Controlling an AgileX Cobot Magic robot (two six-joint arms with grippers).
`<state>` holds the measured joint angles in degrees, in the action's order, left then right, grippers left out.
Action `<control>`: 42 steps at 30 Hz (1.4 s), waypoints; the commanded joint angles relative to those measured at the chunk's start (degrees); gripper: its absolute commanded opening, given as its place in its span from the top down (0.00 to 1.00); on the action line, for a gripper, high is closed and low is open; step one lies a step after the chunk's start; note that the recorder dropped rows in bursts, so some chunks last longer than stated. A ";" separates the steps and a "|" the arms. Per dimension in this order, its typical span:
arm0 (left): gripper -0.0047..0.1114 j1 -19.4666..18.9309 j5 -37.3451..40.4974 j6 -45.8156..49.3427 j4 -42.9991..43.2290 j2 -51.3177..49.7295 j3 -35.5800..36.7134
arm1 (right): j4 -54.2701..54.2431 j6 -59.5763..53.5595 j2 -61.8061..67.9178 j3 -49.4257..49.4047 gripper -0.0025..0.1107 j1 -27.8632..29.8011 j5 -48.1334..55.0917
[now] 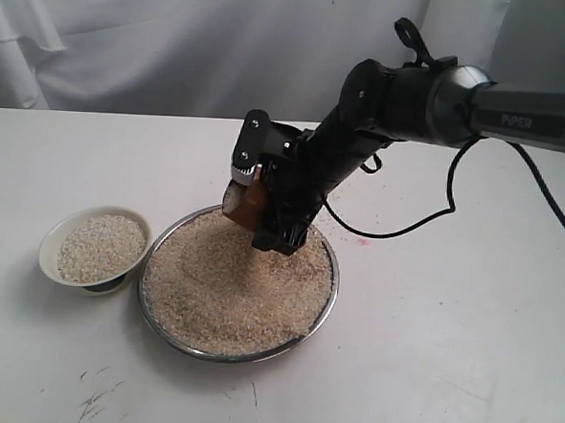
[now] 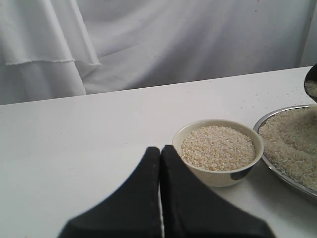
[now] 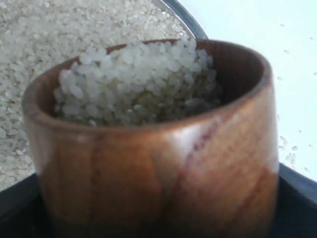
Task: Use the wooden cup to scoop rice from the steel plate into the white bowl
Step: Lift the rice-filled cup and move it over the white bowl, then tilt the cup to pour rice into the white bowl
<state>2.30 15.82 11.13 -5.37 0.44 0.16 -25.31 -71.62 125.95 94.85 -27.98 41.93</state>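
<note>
Right gripper (image 1: 262,199): closed on the wooden cup (image 1: 244,198), one jaw on the cup's upper side and the other on its lower side. The cup is tilted, mouth towards the left of the exterior view. The right wrist view shows it filled with rice (image 3: 133,79) up to the rim on one side, with dark inner wall showing on the other.

Position: the cup sits over the far edge of the steel plate (image 1: 240,357), low to the grain. Whether it touches the heap cannot be determined. The lower jaw tip reaches the rice surface or stands just above it.

Steel plate: covered with a broad, shallow heap of rice, only the thin rim exposed.

White bowl (image 1: 48,255): stands on the table (image 1: 446,356) just beside the plate's left edge, upright, and holds rice nearly to the brim.

Left gripper (image 2: 159,198): fingers pressed together, nothing between them, well away from the bowl and not touching it.

Surroundings: a black cable (image 1: 426,220) loops under the right arm, and a white cloth (image 1: 178,42) hangs behind the table.
</note>
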 commanded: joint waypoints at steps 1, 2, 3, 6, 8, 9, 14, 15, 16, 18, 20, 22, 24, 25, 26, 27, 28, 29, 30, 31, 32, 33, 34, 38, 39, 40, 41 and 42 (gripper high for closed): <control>0.96 0.37 -0.58 -0.18 -0.06 -0.44 -0.16 | -1.87 -1.27 -0.95 -0.23 0.98 0.28 0.80; 0.96 0.37 -0.58 -0.18 -0.06 -0.44 -0.16 | -2.64 -2.18 -1.15 -0.23 0.98 0.28 0.96; 0.96 0.37 -0.58 -0.18 -0.06 -0.44 -0.16 | -3.35 -2.80 -1.40 -0.23 0.98 0.28 0.96; 0.96 0.37 -0.58 -0.18 -0.06 -0.44 -0.16 | -6.02 -3.94 -2.81 -0.23 0.98 0.28 0.34; 0.96 0.37 -0.58 -0.18 -0.06 -0.44 -0.16 | -7.34 -4.04 -3.88 -0.23 0.98 0.28 -0.66; 0.96 0.37 -0.58 -0.18 -0.06 -0.44 -0.16 | -8.11 -4.04 -4.36 0.04 0.98 0.28 -0.92; 0.96 0.37 -0.58 -0.28 -0.06 -0.44 -0.16 | -7.74 -3.90 -4.73 4.82 0.98 -2.54 -2.04; 0.96 0.37 -0.58 -0.28 -0.06 -0.44 -0.16 | -6.61 -3.00 -4.73 6.16 0.98 -4.05 -3.75; 0.96 0.37 -0.58 -0.28 -0.06 -0.44 -0.16 | -5.66 -3.02 -4.73 6.75 0.98 -4.91 -5.03; 0.96 0.37 -0.58 -0.28 -0.06 -0.44 -0.16 | -3.50 -2.89 -4.34 8.10 0.98 -6.62 -6.69; 0.96 0.37 -0.58 -0.17 -0.06 -0.44 -0.16 | -2.49 -1.92 -2.20 10.34 0.98 -8.75 -9.03; 0.96 0.37 -0.58 -0.17 -0.06 -0.44 -0.16 | -1.95 -1.52 -0.78 11.79 0.98 -9.79 -9.43; 0.96 0.37 -0.58 -0.17 -0.06 -0.44 -0.16 | -0.33 -0.42 1.34 13.85 0.98 -11.05 -10.12; 0.96 0.37 -0.58 -0.17 -0.06 -0.44 -0.16 | 1.70 0.30 2.56 15.01 0.98 -11.92 -10.48; 0.96 0.37 -0.58 -0.17 -0.06 -0.44 -0.16 | 3.01 0.61 3.38 15.87 0.98 -12.49 -10.58; 0.96 0.37 -0.58 -0.17 -0.06 -0.44 -0.16 | 5.81 1.88 4.99 17.51 0.98 -13.51 -10.72; 0.96 0.37 -0.58 -0.28 -0.06 -0.44 -0.16 | 8.70 2.99 5.99 18.49 0.98 -14.25 -10.72; 0.96 0.37 -0.58 -0.28 -0.06 -0.44 -0.16 | 11.21 3.61 6.78 19.22 0.98 -14.93 -10.84; 0.96 0.37 -0.58 -0.28 -0.06 -0.44 -0.16 | 15.75 4.99 7.66 19.87 0.98 -15.68 -11.23; 0.96 0.37 -0.58 -0.28 -0.06 -0.44 -0.16 | 17.55 5.69 7.82 19.99 0.98 -15.93 -11.54; 0.96 0.37 -0.58 -0.28 -0.06 -0.44 -0.16 | 19.82 6.33 8.13 19.98 0.98 -16.21 -12.00; 0.96 0.37 -0.58 -0.28 -0.06 -0.44 -0.16 | 21.67 7.13 8.31 20.11 0.98 -16.52 -12.32; 0.96 0.37 -0.58 -0.28 -0.06 -0.44 -0.16 | 22.83 7.58 8.45 20.11 0.98 -16.66 -12.46; 0.96 0.37 -0.58 -0.28 -0.06 -0.44 -0.16 | 26.54 9.84 8.77 20.42 0.98 -17.17 -13.00; 0.96 0.37 -0.58 -0.02 -0.06 -0.44 -0.16 | 27.31 9.84 8.77 20.42 0.98 -17.17 -13.74; 0.96 0.37 -0.58 -0.02 -0.06 -0.44 -0.16 | 27.99 9.84 8.77 20.42 0.98 -17.30 -13.87; 0.96 0.37 -0.58 -0.02 -0.06 -0.44 -0.16 | 28.47 9.84 8.77 20.42 0.98 -17.43 -13.87; 0.96 0.37 -0.58 -0.02 -0.06 -0.44 -0.16 | 28.94 9.84 8.77 20.42 0.98 -17.55 -13.87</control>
<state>2.30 15.82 11.13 -5.37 0.44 0.16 1.87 -62.40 135.16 114.78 -45.14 29.75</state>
